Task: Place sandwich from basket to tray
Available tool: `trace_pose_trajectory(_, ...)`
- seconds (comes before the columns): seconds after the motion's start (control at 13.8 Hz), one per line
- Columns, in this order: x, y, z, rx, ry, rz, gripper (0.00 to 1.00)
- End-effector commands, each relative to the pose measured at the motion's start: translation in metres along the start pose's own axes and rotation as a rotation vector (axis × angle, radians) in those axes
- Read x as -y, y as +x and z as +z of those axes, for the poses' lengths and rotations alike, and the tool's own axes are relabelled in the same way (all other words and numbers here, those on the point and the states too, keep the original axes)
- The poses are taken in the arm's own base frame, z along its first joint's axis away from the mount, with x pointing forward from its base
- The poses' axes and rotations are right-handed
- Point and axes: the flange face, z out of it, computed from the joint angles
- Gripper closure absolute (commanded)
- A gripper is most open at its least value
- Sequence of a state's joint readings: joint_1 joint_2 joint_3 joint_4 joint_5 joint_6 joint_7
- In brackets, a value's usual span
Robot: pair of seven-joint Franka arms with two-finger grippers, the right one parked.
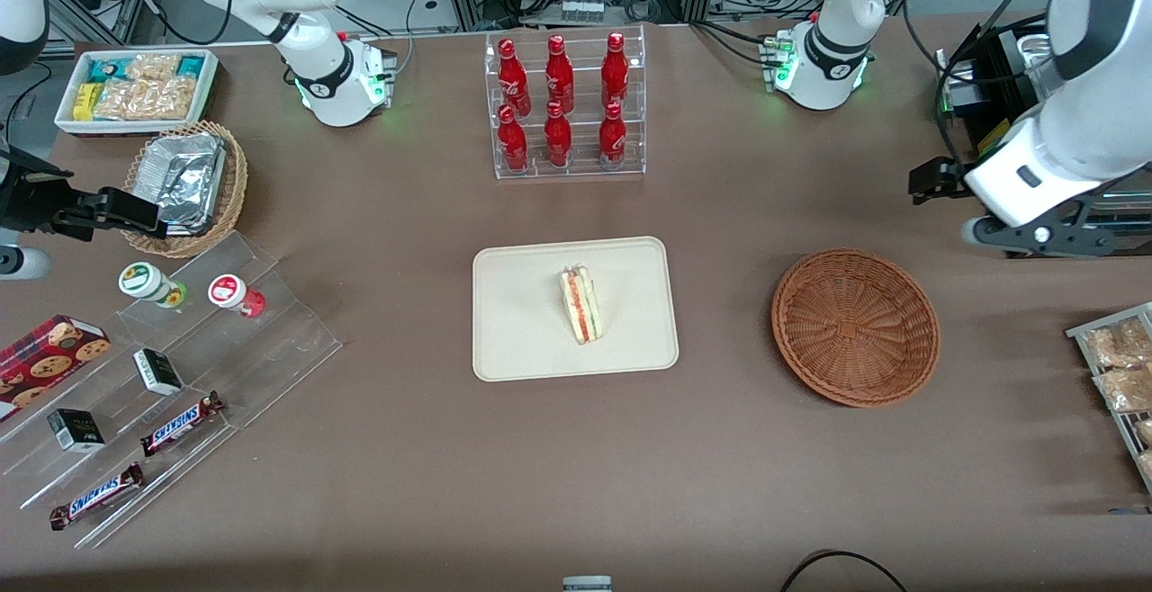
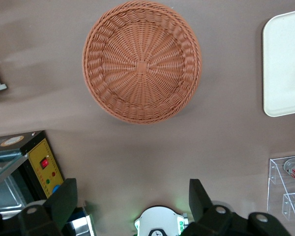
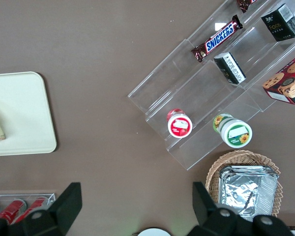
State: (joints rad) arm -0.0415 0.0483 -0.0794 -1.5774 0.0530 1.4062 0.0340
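Observation:
The sandwich (image 1: 583, 306), a pale bread wedge with red and green filling along its cut edge, lies on the cream tray (image 1: 522, 340) at the table's middle. The reddish-brown woven basket (image 1: 855, 327) stands beside the tray toward the working arm's end, with nothing in it. The wrist view shows the bare basket (image 2: 142, 61) and one edge of the tray (image 2: 285, 73). My gripper (image 2: 132, 189) hangs open high above the table, farther from the front camera than the basket, holding nothing. The front view shows the gripper (image 1: 936, 180) raised near its arm's base.
A clear rack of red bottles (image 1: 565, 106) stands farther back than the tray. Toward the parked arm's end are a stepped acrylic shelf with snack bars (image 1: 180, 367), a tan basket with foil container (image 1: 184, 183) and a white bin (image 1: 135, 88). A wire rack of packets (image 1: 1116, 367) sits at the working arm's end.

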Motion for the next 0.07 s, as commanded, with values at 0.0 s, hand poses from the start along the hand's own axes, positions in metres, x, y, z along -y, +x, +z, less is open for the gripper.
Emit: trace_pose_trajectory(0.0,0.0053,-0.0172,-0.0114,-0.004,0.005,-0.004,0.00)
